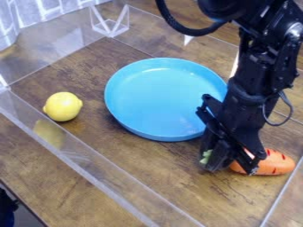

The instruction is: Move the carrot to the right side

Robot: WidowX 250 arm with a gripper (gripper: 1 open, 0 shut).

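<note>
The carrot [275, 163] lies on the wooden table right of the blue plate [140, 93]. Its orange body pokes out to the right of the fingers and a bit of pale green top shows at their left. My gripper [235, 165] points straight down over the carrot's middle, its black fingers closed around it. The part of the carrot between the fingers is hidden.
A yellow lemon [63, 106] sits on the table left of the plate. A clear plastic wall [83, 155] runs along the left and front of the table. A clear plastic wall on the right is close to the carrot.
</note>
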